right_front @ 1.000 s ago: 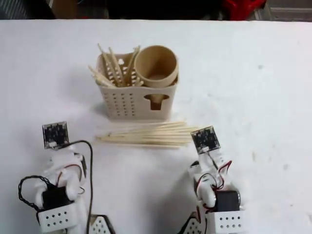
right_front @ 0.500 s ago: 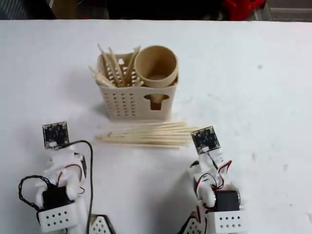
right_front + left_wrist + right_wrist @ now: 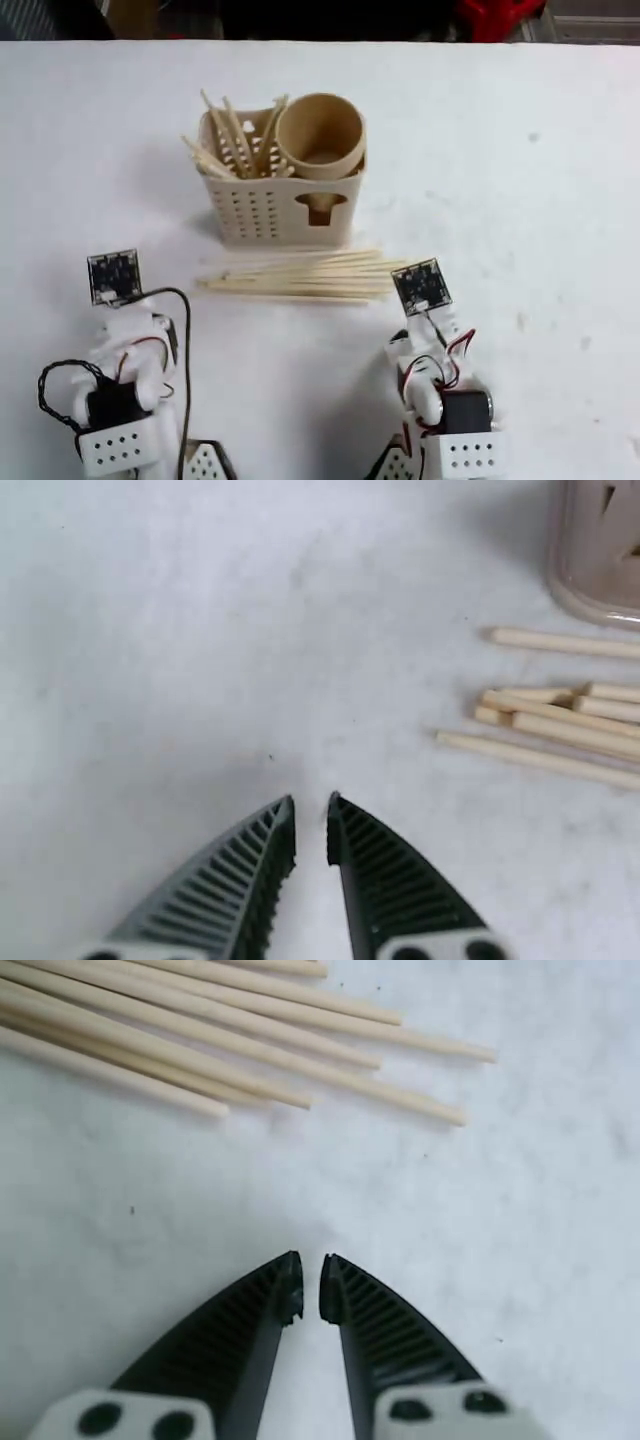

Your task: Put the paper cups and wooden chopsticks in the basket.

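Chopsticks (image 3: 300, 277) lie fanned on the counter (image 3: 520, 150) just before the basket (image 3: 270, 212), which already holds a cup (image 3: 320, 135). The jaws of each hand (image 3: 311, 1290) are nearly pressed together, empty. A narrow pinch may scatter the sticks.

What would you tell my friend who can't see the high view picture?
A beige perforated plastic basket on a white table holds a tan paper cup and several standing wooden chopsticks. More loose wooden chopsticks lie on the table before it, near two white robot arms.
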### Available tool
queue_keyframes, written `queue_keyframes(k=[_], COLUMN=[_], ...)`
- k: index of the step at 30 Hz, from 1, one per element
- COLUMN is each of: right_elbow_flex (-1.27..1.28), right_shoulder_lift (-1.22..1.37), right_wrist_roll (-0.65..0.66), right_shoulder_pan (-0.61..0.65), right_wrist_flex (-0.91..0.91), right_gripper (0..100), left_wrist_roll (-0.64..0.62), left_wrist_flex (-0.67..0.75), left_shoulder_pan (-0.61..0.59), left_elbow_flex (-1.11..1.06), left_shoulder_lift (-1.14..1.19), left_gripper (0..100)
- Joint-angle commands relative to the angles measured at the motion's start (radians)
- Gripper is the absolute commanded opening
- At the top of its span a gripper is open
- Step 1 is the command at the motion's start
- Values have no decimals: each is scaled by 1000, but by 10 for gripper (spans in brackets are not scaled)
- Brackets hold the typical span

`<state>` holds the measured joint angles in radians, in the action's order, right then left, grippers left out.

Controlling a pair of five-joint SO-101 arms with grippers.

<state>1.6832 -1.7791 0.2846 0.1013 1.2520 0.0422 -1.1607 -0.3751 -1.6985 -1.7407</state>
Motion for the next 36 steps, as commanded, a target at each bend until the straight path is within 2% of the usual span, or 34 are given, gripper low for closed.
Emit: queue_keyframes(k=[1,29,36], right_elbow_flex=[8,8,8], right_shoulder_lift=[-5,-4,-5], right_wrist_roll=[11,9,8], right_shoulder_pan=[-1,1,-1], right_wrist_flex=[2,-2,7], right_gripper=[50,50,50], left_wrist_roll=[-9,-8,-8], left_wrist_flex=[-3,-6,-57], left_shoulder_pan=[-4,-4,-4], left_elbow_flex=[2,2,3], left_shoulder_lift=[-10,-12,-13], left_gripper=[77,77,77])
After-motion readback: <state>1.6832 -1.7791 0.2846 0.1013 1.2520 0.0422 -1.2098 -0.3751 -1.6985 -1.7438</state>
